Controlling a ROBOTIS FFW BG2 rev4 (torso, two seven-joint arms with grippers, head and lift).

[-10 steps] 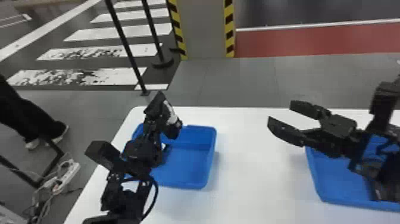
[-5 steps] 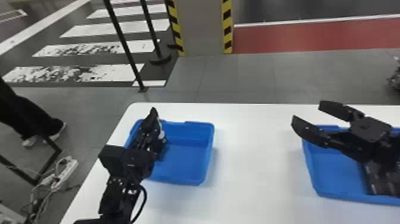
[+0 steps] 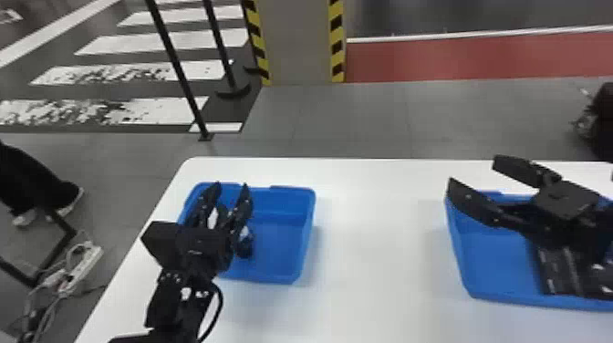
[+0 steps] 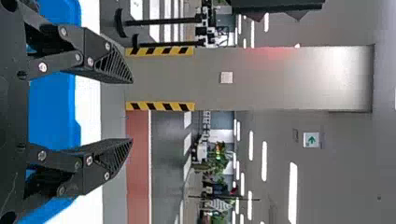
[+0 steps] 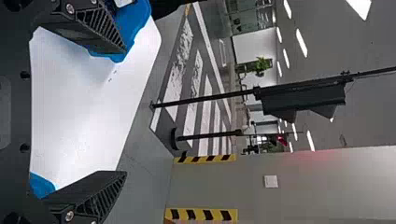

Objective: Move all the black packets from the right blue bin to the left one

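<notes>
The right gripper (image 3: 473, 172), jaws apart, has shifted over the right bin (image 3: 497, 264), likely for black packets (image 3: 557, 271); the left gripper (image 3: 231, 185) has jaws apart too.

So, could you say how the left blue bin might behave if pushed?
The left blue bin would probably slide rather than tip, being wide and low on a flat table. Its thin-looking walls might flex slightly under a hard push.
</notes>
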